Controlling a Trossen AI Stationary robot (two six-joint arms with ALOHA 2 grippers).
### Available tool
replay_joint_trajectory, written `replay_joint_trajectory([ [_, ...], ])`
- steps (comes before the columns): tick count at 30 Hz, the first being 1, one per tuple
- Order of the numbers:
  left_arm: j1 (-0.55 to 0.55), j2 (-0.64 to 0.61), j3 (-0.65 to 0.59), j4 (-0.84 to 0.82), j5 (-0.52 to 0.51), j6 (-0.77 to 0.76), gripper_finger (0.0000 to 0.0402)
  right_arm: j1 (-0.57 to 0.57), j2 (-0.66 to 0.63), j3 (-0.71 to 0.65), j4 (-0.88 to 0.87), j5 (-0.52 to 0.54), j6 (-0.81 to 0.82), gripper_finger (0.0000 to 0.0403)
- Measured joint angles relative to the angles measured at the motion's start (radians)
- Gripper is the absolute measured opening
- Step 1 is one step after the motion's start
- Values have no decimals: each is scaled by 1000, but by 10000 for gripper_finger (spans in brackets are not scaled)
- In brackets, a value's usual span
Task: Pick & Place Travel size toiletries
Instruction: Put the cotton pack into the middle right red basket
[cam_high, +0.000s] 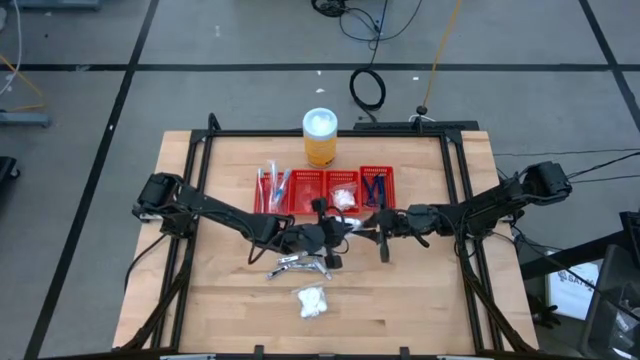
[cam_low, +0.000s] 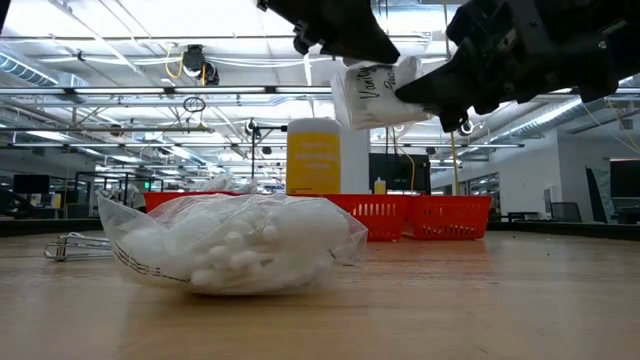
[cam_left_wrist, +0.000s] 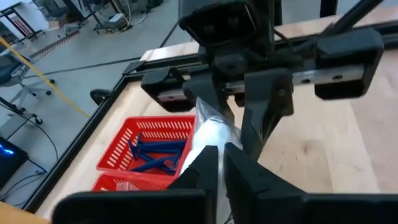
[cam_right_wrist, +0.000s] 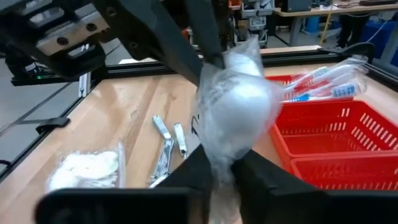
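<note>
Midair, both grippers meet above the table (cam_high: 220, 300), just in front of the red tray (cam_high: 325, 190); the left gripper (cam_high: 338, 224) is clamped tight on one end of a white crinkly packet (cam_right_wrist: 236, 106); the right gripper (cam_high: 378, 222) pinches the opposite end, fingers (cam_right_wrist: 199, 168) nearly together around the wrap; the packet hangs between them, clear of the wood; another bag of white items (cam_high: 312, 301) lies nearer the front edge; metal clippers (cam_high: 300, 264) rest beside it; dark blue razors (cam_left_wrist: 152, 155) sit in the tray's end compartment.
</note>
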Motion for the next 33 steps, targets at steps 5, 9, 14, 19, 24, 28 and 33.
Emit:
replay_joint_trajectory([
  [5, -13, -11, 0, 47, -54, -9, 90, -1, 0, 0, -14, -22, -10, 12],
  [9, -41, -42, 0, 62, -130, 18, 166, -7, 0, 0, -40, -22, -8, 22],
  [14, -98, -133, 0, 44, -238, 31, 233, -37, -1, 0, -36, -17, -45, 11],
  [19, -144, -169, 0, -21, -363, 3, 261, -120, -11, 30, -69, 111, -168, 11],
  [24, -130, -154, 0, -108, -407, -58, 260, -212, 11, 174, -442, 233, -304, 11],
  [28, -94, -152, -1, -184, -408, -139, 248, -246, 58, 248, -589, 243, -336, 11],
  [33, -59, -152, 0, -251, -393, -218, 235, -277, 134, 263, -588, 246, -431, 11],
])
